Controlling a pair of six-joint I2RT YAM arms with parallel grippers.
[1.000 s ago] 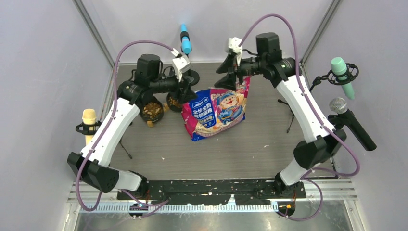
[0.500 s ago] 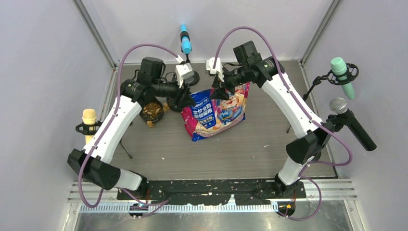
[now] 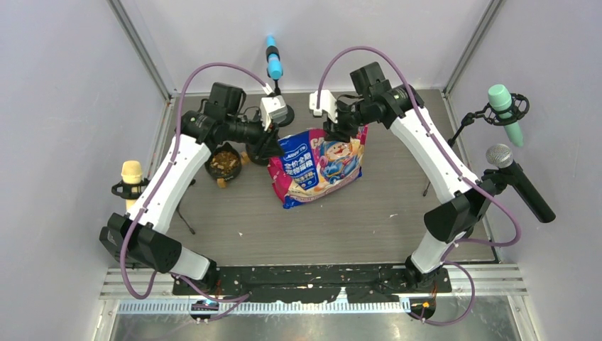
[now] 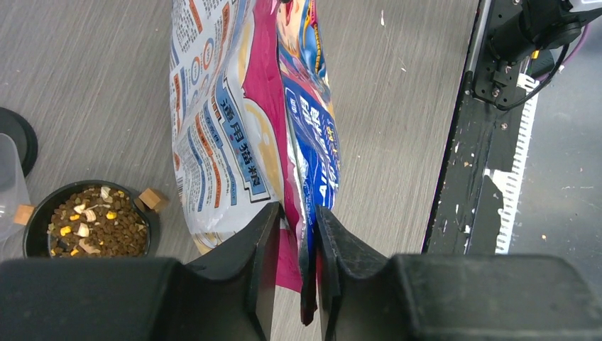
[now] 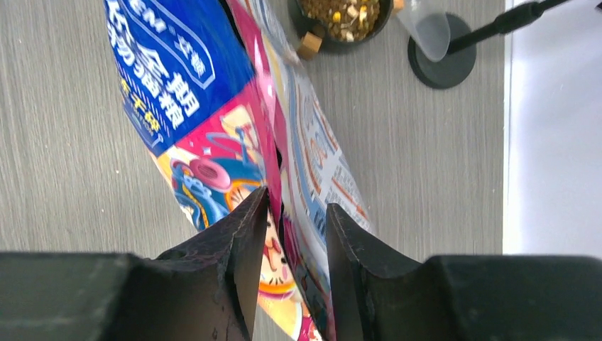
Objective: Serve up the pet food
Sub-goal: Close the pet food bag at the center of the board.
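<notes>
The pet food, brown and tan kibble (image 3: 224,161), fills a black bowl (image 3: 211,164) at the back left; it also shows in the left wrist view (image 4: 89,222) and the right wrist view (image 5: 344,13). A second bowl (image 3: 253,152) is mostly hidden behind my left gripper. The pink, white and blue bag (image 3: 319,167) stands mid-table, tilted. My left gripper (image 3: 273,145) is closing on the bag's top left edge (image 4: 234,121), seen between its jaws (image 4: 292,213). My right gripper (image 3: 339,131) is closing on the bag's top right edge (image 5: 213,106), seen between its jaws (image 5: 292,202).
Microphones on stands ring the table: blue (image 3: 272,60) at the back, yellow (image 3: 130,177) left, green (image 3: 502,103) and grey (image 3: 511,170) right. A clear cup (image 5: 426,25) lies by a round stand base (image 5: 444,57) near the bowls. A black rail (image 3: 312,277) runs along the front.
My right gripper has turned and moved lower, to the bag's top right corner. My left gripper shifted slightly. The bag's bottom stayed put.
</notes>
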